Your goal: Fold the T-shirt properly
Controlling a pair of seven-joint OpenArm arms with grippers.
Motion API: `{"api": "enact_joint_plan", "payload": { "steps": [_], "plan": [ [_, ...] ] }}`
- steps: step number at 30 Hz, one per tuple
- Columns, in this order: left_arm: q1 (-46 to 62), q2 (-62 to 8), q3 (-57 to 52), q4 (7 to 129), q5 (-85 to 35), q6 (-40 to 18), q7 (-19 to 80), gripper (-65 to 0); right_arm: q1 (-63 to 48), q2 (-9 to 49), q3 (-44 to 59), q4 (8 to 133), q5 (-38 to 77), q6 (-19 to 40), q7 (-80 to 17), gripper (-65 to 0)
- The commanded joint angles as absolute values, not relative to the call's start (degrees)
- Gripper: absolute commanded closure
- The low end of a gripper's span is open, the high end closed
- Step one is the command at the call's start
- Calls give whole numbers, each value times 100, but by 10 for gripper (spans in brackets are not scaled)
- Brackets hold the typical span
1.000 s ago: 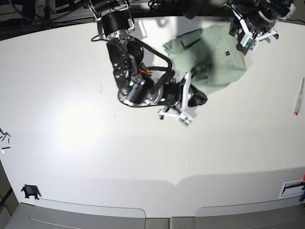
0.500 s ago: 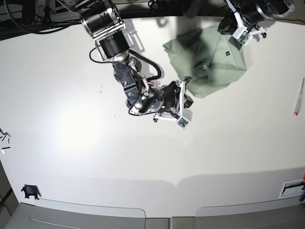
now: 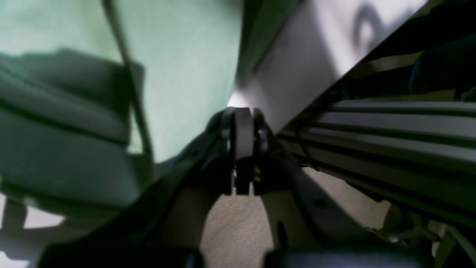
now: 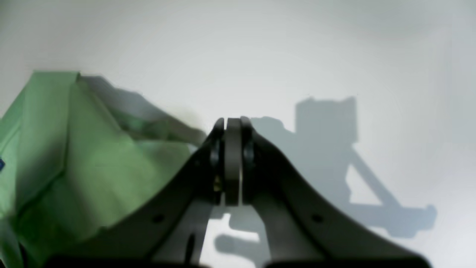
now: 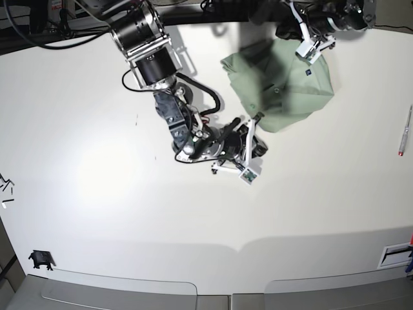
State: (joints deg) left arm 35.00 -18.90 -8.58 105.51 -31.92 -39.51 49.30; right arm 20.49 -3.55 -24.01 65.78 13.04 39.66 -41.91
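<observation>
Base view: your pale sage-green short-sleeved cloth T-shirt (image 5: pixel 284 87) lies bunched in a rough folded heap at the far side of the broad white surface (image 5: pixel 97 213), toward that view's right, its small dark label patch (image 5: pixel 309 72) facing up.

Your right pincer (image 5: pixel 257 118), on the arm that reaches in from the top left of this view, sits just off the shirt's near edge. In the right wrist view, that right pincer (image 4: pixel 232 124) has its two dark fingers pressed flat together with nothing between them; green cloth (image 4: pixel 74 156) fills the left of the picture beside the fingers, and whether the tips brush it cannot be told. The pincer's shadow falls across bare white surface (image 4: pixel 334 56) to the right.

Your left pincer (image 3: pixel 242 113) is likewise closed tight and holds nothing. In the left wrist view it hangs over the far rim of the surface (image 3: pixel 305 67), with the pale green cloth (image 3: pixel 178 74) spread to its left and blurred. Silver metal framing rails (image 3: pixel 390 126) run past on the right, and speckled beige flooring (image 3: pixel 234 227) shows below.

Elsewhere on the surface, a slim red-tipped pen (image 5: pixel 405 131) lies at the right edge, well apart from the shirt. A small black clip-like piece (image 5: pixel 40 259) sits near the front left corner, and a few tiny dark scraps (image 5: pixel 6 187) mark the left edge. Black cables (image 5: pixel 39 19) trail behind the surface at the top of the view.
</observation>
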Motion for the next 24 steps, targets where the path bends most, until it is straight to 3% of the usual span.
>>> {"api": "enact_joint_plan", "payload": {
  "steps": [1,12,21,24],
  "plan": [
    [3503,-1938,-880,10610,-3277,-4000,4829,0,2189,-480,-2397,6681,1387,4000,-4010,0],
    [3492,-1940,-891,10606,-2355,-3942,4829,0,2187,-888,-2399,6646,1345,4000,-4276,0],
    [3489,-1940,-895,10606,-2182,-3782,4810,0,2169,-900,-2397,5883,1409,4000,-4654,0],
    [3487,-1942,-895,10606,-1573,-3273,4797,0,2169,-900,-2397,5798,1697,4000,-4947,0]
  ]
}}
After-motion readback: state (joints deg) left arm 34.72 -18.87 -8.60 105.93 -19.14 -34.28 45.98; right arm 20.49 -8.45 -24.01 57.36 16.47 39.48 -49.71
